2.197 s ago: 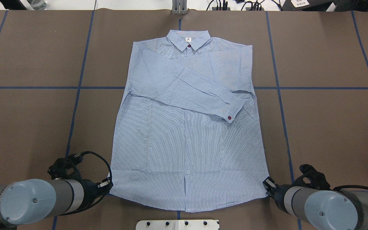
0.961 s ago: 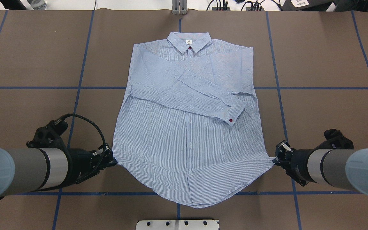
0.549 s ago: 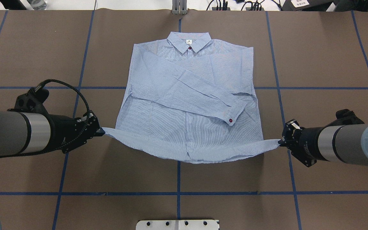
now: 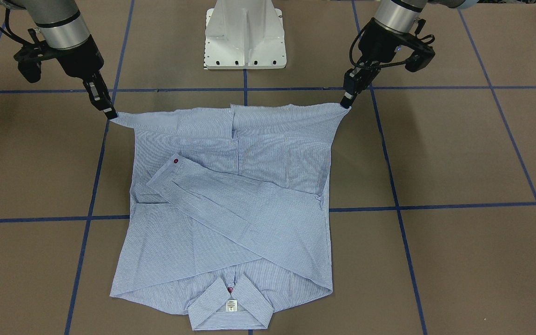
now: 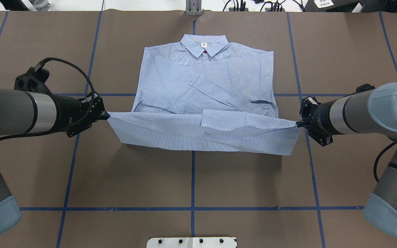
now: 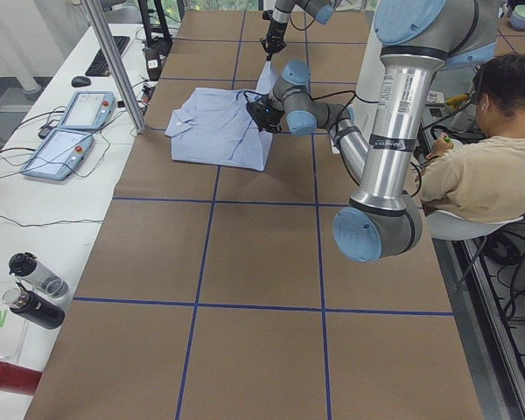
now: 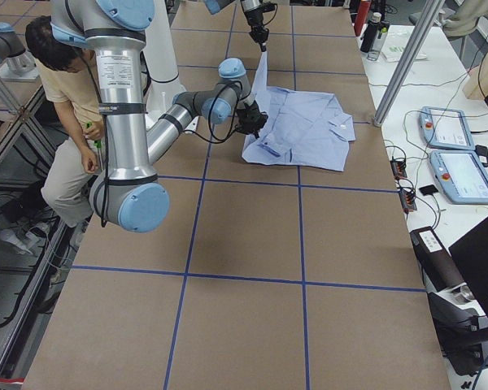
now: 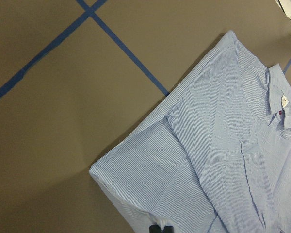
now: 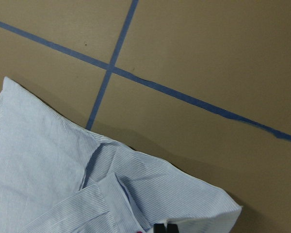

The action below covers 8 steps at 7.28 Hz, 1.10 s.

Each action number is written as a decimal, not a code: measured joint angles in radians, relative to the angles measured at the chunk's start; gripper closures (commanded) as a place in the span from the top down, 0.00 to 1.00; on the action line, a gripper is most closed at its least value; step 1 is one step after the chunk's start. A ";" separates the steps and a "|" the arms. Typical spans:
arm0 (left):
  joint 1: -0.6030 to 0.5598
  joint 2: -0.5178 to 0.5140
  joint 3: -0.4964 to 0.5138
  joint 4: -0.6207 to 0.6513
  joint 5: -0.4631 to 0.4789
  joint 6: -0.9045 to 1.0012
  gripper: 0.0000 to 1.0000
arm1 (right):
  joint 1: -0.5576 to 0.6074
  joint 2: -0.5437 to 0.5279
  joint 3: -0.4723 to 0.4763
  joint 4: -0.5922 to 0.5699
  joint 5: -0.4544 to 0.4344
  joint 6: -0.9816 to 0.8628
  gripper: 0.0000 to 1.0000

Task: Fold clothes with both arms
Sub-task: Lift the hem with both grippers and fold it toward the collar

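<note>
Hem (image 5: 171, 119) drawn farther toward collar (image 5: 203, 44), one shirt (image 5: 226, 75), two arms (image 5: 36, 112) (image 5: 343, 113), both jaws clamped on hem.

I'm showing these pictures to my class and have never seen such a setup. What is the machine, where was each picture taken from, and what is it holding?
It is a robot with two jointed arms at a brown table. One camera looks down from behind it, one faces it, two stand at the table's ends, and one sits on each wrist. A light blue striped shirt lies on the table, sleeves folded across the chest. The left gripper and right gripper each pinch a bottom corner, holding the hem raised and folded toward the collar.
</note>
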State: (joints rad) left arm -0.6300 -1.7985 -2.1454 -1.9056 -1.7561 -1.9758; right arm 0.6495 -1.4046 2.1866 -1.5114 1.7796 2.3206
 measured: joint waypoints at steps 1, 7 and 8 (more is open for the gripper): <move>-0.024 -0.045 0.056 -0.005 0.000 0.002 0.00 | 0.012 0.075 -0.032 -0.087 -0.003 -0.025 0.00; -0.140 -0.269 0.405 -0.091 0.000 0.039 0.00 | 0.120 0.230 -0.259 -0.139 0.001 -0.238 0.00; -0.162 -0.293 0.476 -0.147 0.000 0.039 0.00 | 0.142 0.261 -0.307 -0.139 0.004 -0.257 0.00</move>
State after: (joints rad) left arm -0.7916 -2.0917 -1.6692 -2.0529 -1.7564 -1.9372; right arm 0.7913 -1.1434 1.8792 -1.6505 1.7831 2.0632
